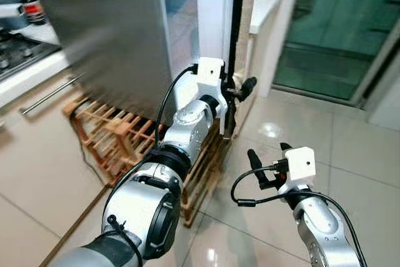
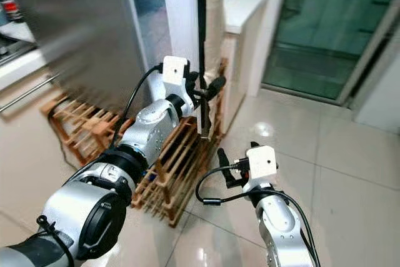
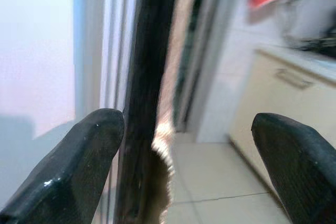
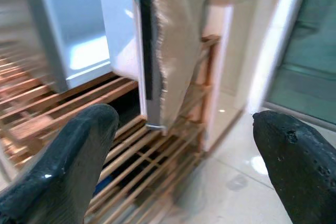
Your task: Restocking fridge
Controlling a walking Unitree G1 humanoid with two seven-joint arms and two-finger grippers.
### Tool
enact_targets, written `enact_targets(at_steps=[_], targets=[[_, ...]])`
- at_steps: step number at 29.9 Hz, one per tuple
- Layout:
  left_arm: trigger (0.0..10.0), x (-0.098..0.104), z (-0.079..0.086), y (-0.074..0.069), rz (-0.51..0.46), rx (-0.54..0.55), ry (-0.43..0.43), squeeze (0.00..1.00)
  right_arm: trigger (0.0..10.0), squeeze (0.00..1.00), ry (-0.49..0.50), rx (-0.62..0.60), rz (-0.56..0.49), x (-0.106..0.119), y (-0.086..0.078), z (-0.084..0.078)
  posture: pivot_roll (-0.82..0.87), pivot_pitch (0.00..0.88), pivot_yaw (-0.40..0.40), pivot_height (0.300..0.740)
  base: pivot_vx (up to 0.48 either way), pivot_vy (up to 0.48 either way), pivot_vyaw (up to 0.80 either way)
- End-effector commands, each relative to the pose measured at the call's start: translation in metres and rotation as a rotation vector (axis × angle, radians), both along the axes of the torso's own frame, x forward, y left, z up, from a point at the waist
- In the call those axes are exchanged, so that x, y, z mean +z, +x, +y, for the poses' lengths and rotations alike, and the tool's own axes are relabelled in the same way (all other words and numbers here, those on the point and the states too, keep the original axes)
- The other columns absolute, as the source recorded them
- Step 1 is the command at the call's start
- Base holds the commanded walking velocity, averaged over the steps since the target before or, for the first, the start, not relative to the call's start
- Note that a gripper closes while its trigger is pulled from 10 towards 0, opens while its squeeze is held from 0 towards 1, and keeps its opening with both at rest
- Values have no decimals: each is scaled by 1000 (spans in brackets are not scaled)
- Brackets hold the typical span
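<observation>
Fridge door (image 1: 215,17) edge between left jaws

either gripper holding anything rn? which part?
Nothing is clamped. The left gripper is open, its fingers straddling the dark edge of the fridge door. The right gripper hangs open over the floor.

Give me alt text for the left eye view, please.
The left end effector, fingers open, reaches the edge of the fridge door, which stands ajar above a wooden rack. The right end effector hovers open over the tiled floor.
</observation>
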State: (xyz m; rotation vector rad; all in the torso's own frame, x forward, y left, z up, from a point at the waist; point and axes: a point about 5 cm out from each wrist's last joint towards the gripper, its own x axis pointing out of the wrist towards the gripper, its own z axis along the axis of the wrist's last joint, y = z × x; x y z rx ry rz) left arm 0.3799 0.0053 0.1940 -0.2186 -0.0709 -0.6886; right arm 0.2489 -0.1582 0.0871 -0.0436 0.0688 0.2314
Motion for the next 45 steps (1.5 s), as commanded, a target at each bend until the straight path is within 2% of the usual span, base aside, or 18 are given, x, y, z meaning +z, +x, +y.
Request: enact_targets(at_steps=[1, 2, 3, 7, 11, 12, 13, 14, 18, 19, 20, 23, 24, 26, 29, 32, 35, 45], targets=[[10000, 20, -67, -30, -44, -184, -111, 0, 10000, 0, 0, -16, -26, 8, 5, 0, -299, 0, 127, 740, 0, 0, 0], [10000, 8, -27, -19, -60, -91, -102, 0, 10000, 0, 15, -70, -33, 9, 12, -8, -274, 0, 123, 740, 0, 0, 0], [10000, 8, -27, -19, -60, -91, -102, 0, 10000, 0, 15, -70, -33, 9, 12, -8, -274, 0, 123, 740, 0, 0, 0], [10000, -10, 48, -10, -63, 102, -84, 0, 10000, 0, 55, -137, -19, 8, 25, -16, -219, 0, 107, 740, 0, 0, 0], [10000, -23, 135, -22, -73, 365, -46, 0, 10000, 0, 80, -128, -23, 12, 42, -10, -172, 0, 86, 740, 0, 0, 0], [10000, -23, 135, -22, -73, 365, -46, 0, 10000, 0, 80, -128, -23, 12, 42, -10, -172, 0, 86, 740, 0, 0, 0], [10000, -32, 167, -33, -58, 491, -8, 0, 10000, 0, 100, -117, -29, 15, 50, -7, -137, 0, 70, 740, 0, 0, 681], [10000, -32, 167, -33, -58, 491, -8, 0, 10000, 0, 100, -117, -29, 15, 50, -7, -137, 0, 70, 740, 0, 0, 681], [10000, -57, 242, -76, 20, 866, 75, 0, 10000, 0, 117, -80, -38, 20, 66, 2, -89, 0, 54, 740, 0, 0, 623], [10000, -57, 242, -76, 20, 866, 75, 0, 10000, 0, 117, -80, -38, 20, 66, 2, -89, 0, 54, 740, 0, 0, 569], [10000, -71, 265, -105, 64, 1004, 161, 0, 10000, 0, 131, -62, -36, 19, 70, 4, -51, 0, 32, 740, 0, 0, 513], [10000, -74, 270, -115, 81, 1038, 186, 0, 10000, 0, 139, -53, -34, 19, 71, 5, -51, 0, 32, 740, 0, 0, 513], [10000, -74, 262, -129, 85, 1037, 220, 0, 10000, 0, 171, -33, -5, 12, 70, 9, -19, 0, 6, 740, 0, 0, 488], [10000, -59, 243, -121, 36, 978, 217, 0, 10000, 0, 175, 3, 14, 7, 69, 17, -7, 0, -7, 740, 0, 0, 478], [10000, -52, 235, -116, 6, 946, 214, 0, 10000, 0, 168, 17, 17, 6, 69, 20, -7, 0, -7, 740, 0, 0, 469], [10000, -27, 215, -107, -56, 885, 115, 0, 10000, 0, 147, 89, -9, 9, 75, 34, 8, 0, -27, 740, 0, 0, 463], [10000, -25, 214, -108, -56, 884, 96, 0, 10000, 0, 146, 103, -17, 11, 77, 36, 8, 0, -27, 740, 0, 0, 450], [10000, -60, 224, -123, 164, 1046, 19, 0, 10000, 0, 200, 192, -46, 23, 86, 48, -9, 0, -25, 740, 0, -77, 445]])
